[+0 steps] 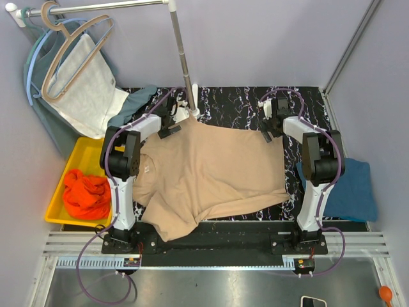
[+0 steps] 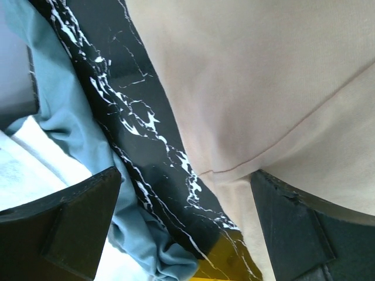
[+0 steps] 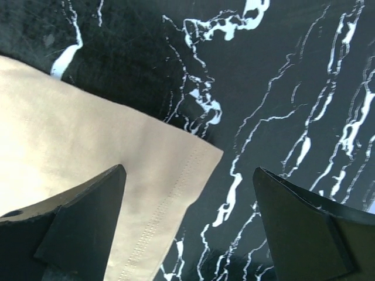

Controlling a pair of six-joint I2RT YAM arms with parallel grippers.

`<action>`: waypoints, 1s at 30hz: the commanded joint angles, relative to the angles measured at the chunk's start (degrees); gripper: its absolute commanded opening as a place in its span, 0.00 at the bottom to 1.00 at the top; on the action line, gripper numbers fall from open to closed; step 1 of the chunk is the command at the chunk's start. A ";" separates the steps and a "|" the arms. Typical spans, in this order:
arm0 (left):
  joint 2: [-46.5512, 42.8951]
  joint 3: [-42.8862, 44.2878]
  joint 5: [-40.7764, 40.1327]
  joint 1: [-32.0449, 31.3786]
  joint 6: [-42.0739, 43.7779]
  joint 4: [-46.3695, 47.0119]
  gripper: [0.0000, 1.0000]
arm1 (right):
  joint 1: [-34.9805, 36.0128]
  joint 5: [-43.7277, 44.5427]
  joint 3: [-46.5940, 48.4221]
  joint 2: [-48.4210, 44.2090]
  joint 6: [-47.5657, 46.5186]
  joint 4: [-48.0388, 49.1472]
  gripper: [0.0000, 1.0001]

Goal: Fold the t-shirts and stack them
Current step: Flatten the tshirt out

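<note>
Beige t-shirt (image 1: 211, 169), laid flat on black marbled surface (image 1: 243, 102).
Left gripper (image 2: 186, 199) spread wide above a shirt seam; right gripper (image 3: 187, 181) spread wide, shirt corner lying between its fingers.

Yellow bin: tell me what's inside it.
The yellow bin holds a crumpled orange-red t-shirt at its near end; the far end shows bare yellow. Anything under the shirt is hidden, and the left arm covers the bin's right edge.
</note>
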 commanded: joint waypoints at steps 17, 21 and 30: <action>-7.56 -13.94 -6.27 -0.15 1.58 3.93 0.99 | 0.00 8.94 6.61 3.52 -5.56 5.32 0.98; -8.17 -15.88 -6.80 -0.15 1.94 4.28 0.99 | -0.08 9.12 5.82 3.79 -5.47 5.76 0.98; -8.52 -13.26 -6.89 -0.15 0.27 3.49 0.99 | 0.35 4.73 5.46 2.03 -3.27 5.06 0.98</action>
